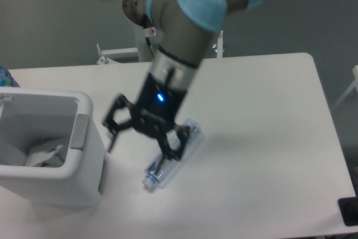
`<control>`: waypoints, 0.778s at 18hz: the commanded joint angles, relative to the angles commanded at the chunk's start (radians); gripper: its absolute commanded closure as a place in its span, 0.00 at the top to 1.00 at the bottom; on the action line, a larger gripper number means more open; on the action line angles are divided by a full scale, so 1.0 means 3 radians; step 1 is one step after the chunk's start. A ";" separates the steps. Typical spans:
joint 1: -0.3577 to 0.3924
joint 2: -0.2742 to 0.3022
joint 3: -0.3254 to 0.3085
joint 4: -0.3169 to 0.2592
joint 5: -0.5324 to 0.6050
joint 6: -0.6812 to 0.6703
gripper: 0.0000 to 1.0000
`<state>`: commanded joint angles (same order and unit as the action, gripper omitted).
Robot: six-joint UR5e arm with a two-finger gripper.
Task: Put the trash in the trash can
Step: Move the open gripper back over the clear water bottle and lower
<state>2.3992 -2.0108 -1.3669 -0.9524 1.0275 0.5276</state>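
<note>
White table (268, 138), grey floor behind. Near left: trash can (67, 186), white paper wad (43, 154) inside. Near centre: crushed clear bottle (168, 158) lying flat on table, cap end toward viewer, right of can, apart from it. Gripper (142, 141) above bottle, fingers spread, nothing held; one finger overlaps bottle, contact unclear. Arm slants up and back from gripper to pedestal base (151, 26) at far edge.

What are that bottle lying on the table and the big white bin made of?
The bottle looks like thin clear plastic: you see through it, and it appears creased. The bin looks like smooth, opaque white moulded plastic with rounded corners and a thick rim, though the picture alone can't confirm it.
</note>
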 joint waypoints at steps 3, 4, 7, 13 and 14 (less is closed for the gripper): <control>0.0000 -0.0123 0.0011 -0.0219 0.0179 0.0194 1.00; -0.0010 -0.0149 -0.0005 -0.0327 0.0286 0.0301 1.00; -0.0158 -0.0287 -0.0010 -0.0623 0.0776 0.0542 1.00; -0.0393 -0.0466 -0.0035 -0.0721 0.1146 0.0558 1.00; -0.0419 -0.0496 -0.0035 -0.0732 0.1232 0.0568 1.00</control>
<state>2.2734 -2.1598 -1.3775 -1.1719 1.3972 0.6979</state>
